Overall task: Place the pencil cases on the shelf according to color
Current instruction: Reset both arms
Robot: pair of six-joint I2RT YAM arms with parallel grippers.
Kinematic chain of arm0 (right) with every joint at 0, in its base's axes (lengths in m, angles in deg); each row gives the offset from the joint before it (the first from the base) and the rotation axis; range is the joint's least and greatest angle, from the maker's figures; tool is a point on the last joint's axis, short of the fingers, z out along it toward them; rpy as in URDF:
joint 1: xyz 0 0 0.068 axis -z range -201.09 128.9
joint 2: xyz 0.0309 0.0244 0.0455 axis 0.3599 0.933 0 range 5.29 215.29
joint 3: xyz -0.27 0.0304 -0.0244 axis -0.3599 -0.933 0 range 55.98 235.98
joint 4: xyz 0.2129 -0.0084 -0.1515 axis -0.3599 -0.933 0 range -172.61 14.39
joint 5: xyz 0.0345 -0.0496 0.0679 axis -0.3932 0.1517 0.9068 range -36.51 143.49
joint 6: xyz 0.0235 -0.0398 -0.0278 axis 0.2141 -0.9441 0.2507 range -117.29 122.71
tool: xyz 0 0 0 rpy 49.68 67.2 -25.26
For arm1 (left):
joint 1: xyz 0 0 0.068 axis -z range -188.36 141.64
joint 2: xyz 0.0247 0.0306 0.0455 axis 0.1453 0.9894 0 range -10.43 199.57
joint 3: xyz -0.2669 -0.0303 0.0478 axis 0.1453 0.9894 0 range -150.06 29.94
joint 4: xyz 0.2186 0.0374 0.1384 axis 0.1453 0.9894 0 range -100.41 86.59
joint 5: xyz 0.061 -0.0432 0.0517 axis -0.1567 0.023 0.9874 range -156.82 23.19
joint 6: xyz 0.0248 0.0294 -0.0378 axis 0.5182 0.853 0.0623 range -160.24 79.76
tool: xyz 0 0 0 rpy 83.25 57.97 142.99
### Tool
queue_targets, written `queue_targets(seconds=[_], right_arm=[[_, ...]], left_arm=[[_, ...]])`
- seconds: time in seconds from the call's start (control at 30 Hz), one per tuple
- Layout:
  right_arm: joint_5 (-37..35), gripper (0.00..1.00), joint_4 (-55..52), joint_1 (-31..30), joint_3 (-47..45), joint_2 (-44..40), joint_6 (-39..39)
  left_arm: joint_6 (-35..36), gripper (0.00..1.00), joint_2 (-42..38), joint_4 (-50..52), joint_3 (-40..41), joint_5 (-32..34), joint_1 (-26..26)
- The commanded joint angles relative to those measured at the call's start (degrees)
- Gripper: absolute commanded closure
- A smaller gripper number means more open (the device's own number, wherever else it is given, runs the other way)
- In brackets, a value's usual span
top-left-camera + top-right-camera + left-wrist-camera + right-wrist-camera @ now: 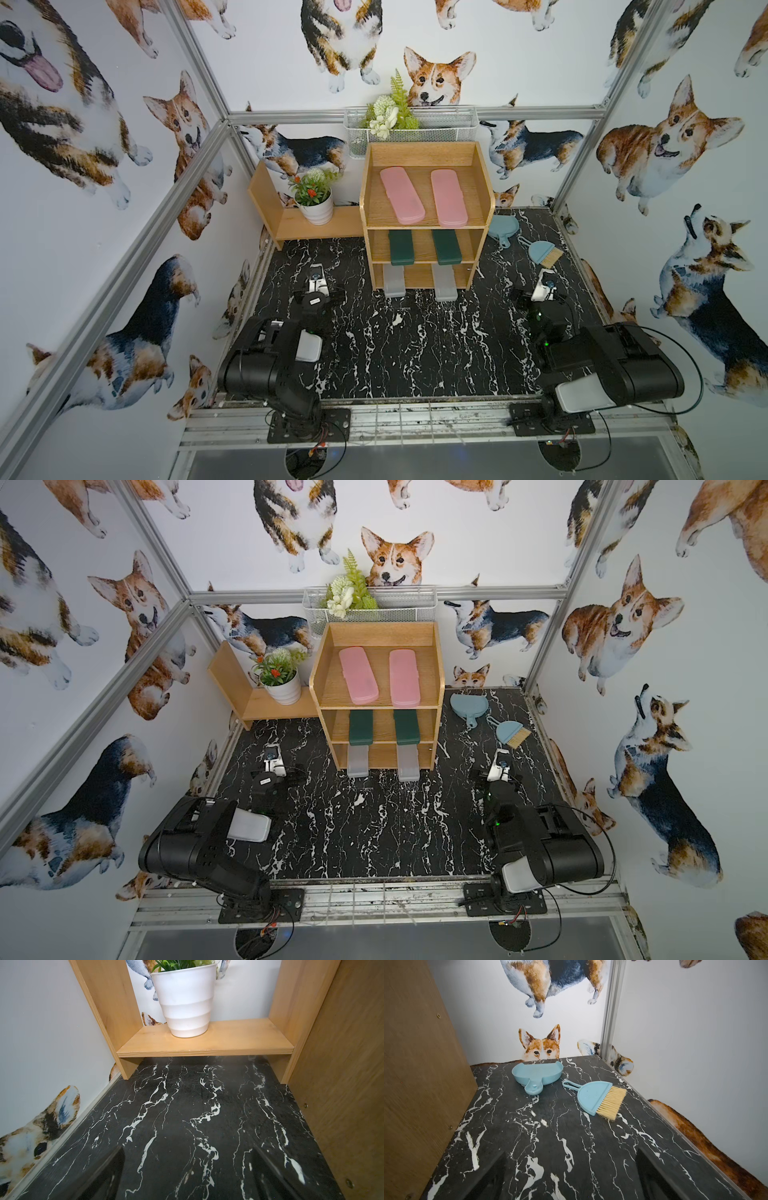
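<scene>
Marble top (415,353): shelf (424,156) w/ 2 pink (402,195) (449,198), 2 green (401,248) (446,248), 2 grey cases (394,281) (444,284)

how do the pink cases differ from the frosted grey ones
Pink pencil cases lie on the top tier of the shelf, in full view; frosted grey pencil cases sit on the bottom tier, mostly hidden. The pink ones end within the front edge; the grey ones poke out past it. Both pairs lie flat, side by side.

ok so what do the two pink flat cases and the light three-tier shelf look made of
Two pink flat rounded pencil cases: probably moulded plastic, matte; even colour, soft corners. Light-wood three-tier shelf: wood or veneered board, satin; grain shows, screw heads dot its side panel.
</scene>
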Motion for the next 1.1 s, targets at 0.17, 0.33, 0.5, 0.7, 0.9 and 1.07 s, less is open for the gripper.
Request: queue_targets(seconds=[0.17, 0.33, 0.5, 0.7, 0.9, 1.07], right_arm=[[1.08, 0.00, 0.85, 0.19, 0.06, 0.28, 0.69], [0.99, 0.00, -0.30, 0.18, 0.26, -0.15, 1.02], [0.99, 0.00, -0.50, 0.16, 0.31, -0.36, 1.04], [1.01, 0.00, -0.50, 0.12, 0.22, -0.34, 1.03], [1.00, 0.00, -0.46, 0.11, 0.22, -0.36, 1.07], [1.03, 0.00, -0.50, 0.12, 0.24, -0.34, 1.08]], left_arm=[[0.27, 0.01, -0.19, -1.85, -0.03, -0.78, -0.18], [0.25, 0.00, -0.19, -1.75, -0.15, -0.78, -0.18], [0.26, 0.00, -0.19, -1.76, -0.13, -0.78, -0.18], [0.27, 0.00, -0.19, -1.75, -0.13, -0.87, -0.13], [-0.60, 0.00, -0.01, 0.60, -1.32, -3.67, -1.76], [-0.65, 0.00, -0.37, -0.23, -0.73, -3.68, -1.77]])
